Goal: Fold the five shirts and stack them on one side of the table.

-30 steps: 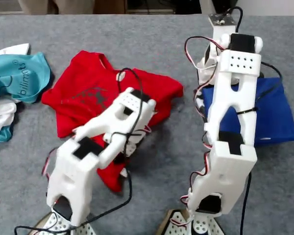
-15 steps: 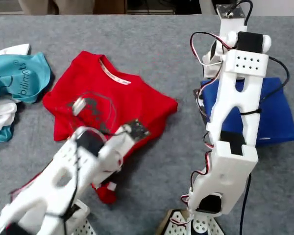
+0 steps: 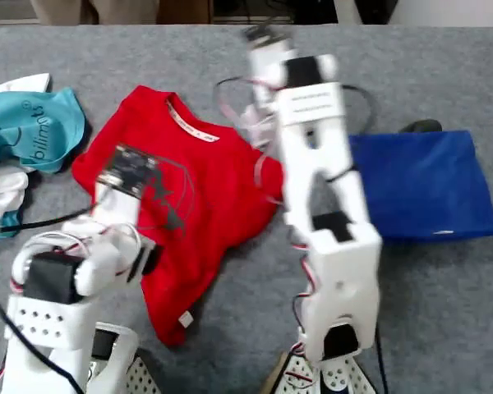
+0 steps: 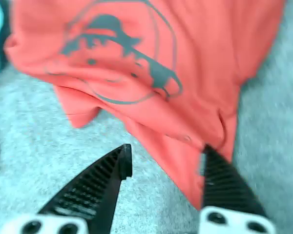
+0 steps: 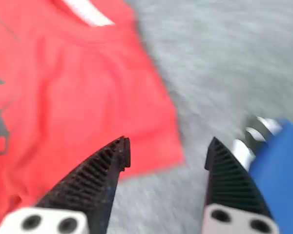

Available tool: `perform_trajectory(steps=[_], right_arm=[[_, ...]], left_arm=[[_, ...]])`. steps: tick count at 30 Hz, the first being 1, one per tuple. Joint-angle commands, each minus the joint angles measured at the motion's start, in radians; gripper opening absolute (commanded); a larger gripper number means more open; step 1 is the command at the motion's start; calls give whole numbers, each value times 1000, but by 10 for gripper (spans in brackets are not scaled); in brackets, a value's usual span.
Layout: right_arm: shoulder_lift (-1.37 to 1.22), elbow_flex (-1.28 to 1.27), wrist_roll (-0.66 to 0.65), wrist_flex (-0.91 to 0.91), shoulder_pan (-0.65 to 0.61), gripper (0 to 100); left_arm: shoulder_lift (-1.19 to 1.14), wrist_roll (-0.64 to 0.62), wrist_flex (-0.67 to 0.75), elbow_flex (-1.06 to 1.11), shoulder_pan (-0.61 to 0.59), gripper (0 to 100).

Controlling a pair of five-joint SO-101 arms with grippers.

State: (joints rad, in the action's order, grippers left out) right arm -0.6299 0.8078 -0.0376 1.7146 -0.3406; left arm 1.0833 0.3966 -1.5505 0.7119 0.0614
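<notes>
— While both grippers hang empty, how far along are you?

— Nearest you, your left gripper (image 4: 166,148) is spread wide and holds nothing, poised over an edge of the red shirt (image 3: 205,180). That shirt lies rumpled and unfolded mid-table. Your right gripper (image 5: 169,141), equally released, hovers over its sleeve.

— Anything finished?

— One, I judge: the blue shirt (image 3: 419,185) lies folded at the right side. At the far left, the teal shirt (image 3: 33,127) and a white shirt (image 3: 0,193) lie crumpled. Most of the folding is ahead of you.
</notes>
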Motion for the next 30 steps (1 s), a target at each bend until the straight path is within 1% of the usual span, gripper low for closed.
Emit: perform_trajectory(steps=[1, 2, 5, 7, 10, 13, 14, 15, 18, 19, 21, 23, 25, 27, 30], right_arm=[[-107, 159, -2, -28, -67, 263], [-151, 202, 0, -28, -73, 263], [-288, 338, 2, -26, -76, 263], [-377, 427, 2, -18, -74, 263], [-487, 539, 2, 11, -74, 263], [-575, 611, 2, 41, -70, 260], [-598, 627, 2, 51, -65, 240], [-618, 641, 2, 55, -59, 200], [-657, 661, 2, 60, -31, 19], [-661, 659, 2, 61, -19, 1], [-654, 648, 2, 71, 7, 37], [-639, 630, 2, 72, 36, 9], [-601, 570, 2, 74, 67, 5], [-529, 450, 2, 74, 91, 3], [-374, 196, 0, 74, 122, 3]], left_arm=[[4, -18, -2, -78, -66, 267], [2, -21, 5, -80, -84, 267], [1, -86, 43, -58, -141, 267], [1, -147, 98, -29, -187, 267], [1, -282, 187, 18, -269, 263], [1, -358, 245, 55, -318, 227], [1, -368, 264, 66, -327, 216], [1, -377, 279, 75, -333, 205], [1, -404, 313, 94, -344, 187], [1, -417, 315, 95, -350, 190], [1, -462, 315, 95, -359, 190], [1, -503, 315, 95, -371, 190], [-5, -535, 315, 94, -374, 190], [-36, -572, 321, 91, -387, 190], [-124, -626, 359, 87, -428, 190]])
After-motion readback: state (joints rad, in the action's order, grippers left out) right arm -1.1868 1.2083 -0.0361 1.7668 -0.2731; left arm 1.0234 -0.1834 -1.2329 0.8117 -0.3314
